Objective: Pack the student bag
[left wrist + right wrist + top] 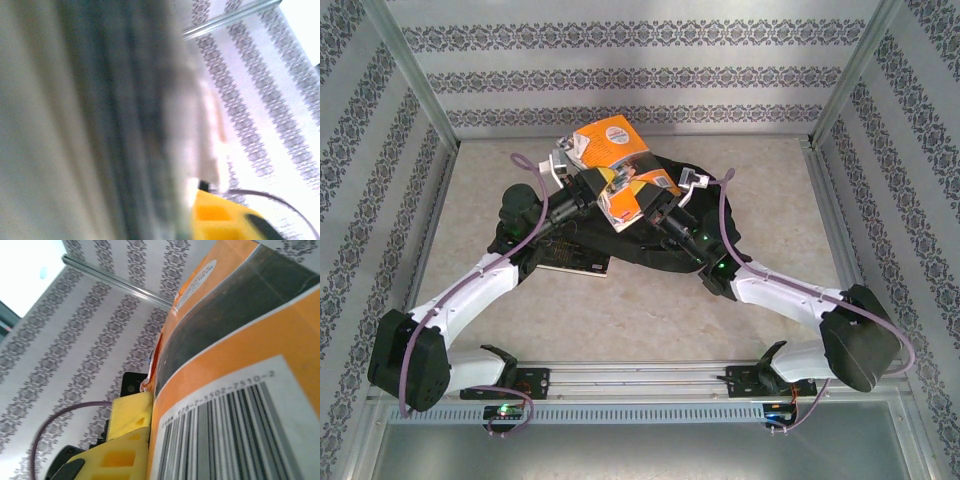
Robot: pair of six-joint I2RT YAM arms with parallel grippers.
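Top external — one orange book (pixel 615 160), one student bag (pixel 620 245)

Overhead view, wrist views close on book (pixel 225 365)

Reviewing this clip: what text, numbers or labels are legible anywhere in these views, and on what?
"ISBN 978-2-5502-7510-2": above the barcode on the orange and black softcover book, right wrist view; slightly blurred, so the digits are uncertain.
White oval sticker on the same book: print too small to read.
Book cover print, top view: too small to read.
Black fabric backpack: no legible text.
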